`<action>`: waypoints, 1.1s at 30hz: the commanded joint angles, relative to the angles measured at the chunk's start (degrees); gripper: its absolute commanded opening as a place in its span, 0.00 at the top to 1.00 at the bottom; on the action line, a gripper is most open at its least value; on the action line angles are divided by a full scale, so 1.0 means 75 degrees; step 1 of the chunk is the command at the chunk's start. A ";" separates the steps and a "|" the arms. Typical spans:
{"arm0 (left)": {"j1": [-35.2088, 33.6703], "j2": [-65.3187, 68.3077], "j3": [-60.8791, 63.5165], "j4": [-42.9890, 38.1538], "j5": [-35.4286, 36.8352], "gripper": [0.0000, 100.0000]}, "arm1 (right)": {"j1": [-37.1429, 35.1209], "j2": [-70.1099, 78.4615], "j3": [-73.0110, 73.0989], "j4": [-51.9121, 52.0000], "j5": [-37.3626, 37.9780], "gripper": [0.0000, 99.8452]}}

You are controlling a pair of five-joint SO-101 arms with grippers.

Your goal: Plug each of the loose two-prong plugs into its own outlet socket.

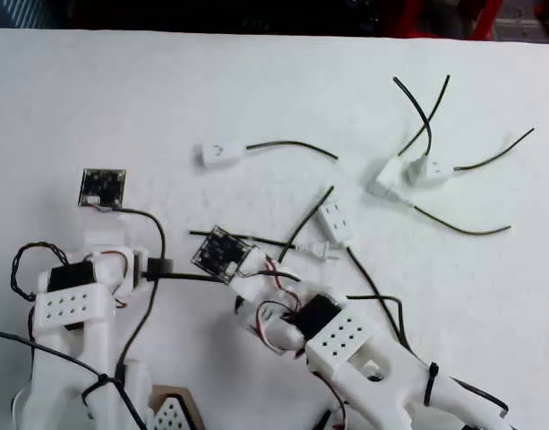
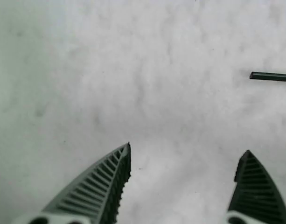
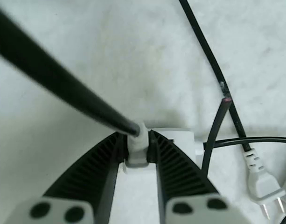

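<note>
My right gripper [image 3: 136,135] is shut on the white neck of a plug [image 3: 137,149], whose black cord [image 3: 59,79] runs up toward the camera. A white block [image 3: 173,136] lies just behind the held plug. Beside it a loose two-prong plug [image 3: 260,179] lies flat on the table; the high view has this plug [image 1: 319,253] next to a white outlet socket [image 1: 335,221]. Another socket [image 1: 222,153] lies farther back. My left gripper [image 2: 184,156] is open above bare table, near a cut cord end [image 2: 271,77].
At the back right, two white connector bodies [image 1: 408,172] sit together with several black cords fanning out. The table [image 1: 122,98] has a white textured cover. The left arm [image 1: 72,305] stands at the front left, the right arm [image 1: 346,345] at the front centre.
</note>
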 commanded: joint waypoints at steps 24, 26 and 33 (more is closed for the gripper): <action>0.2139 -0.0229 -0.0961 0.0703 0.0035 0.65 | 0.0475 0.0111 0.0598 0.0322 0.0047 0.98; 0.2456 -0.0229 -0.1371 0.1102 0.0399 0.65 | 0.0475 0.0111 0.0586 0.0322 0.0047 0.98; 0.3511 -0.0229 -0.1958 0.1993 0.0961 0.65 | 0.0486 0.0111 0.0574 0.0311 0.0035 0.98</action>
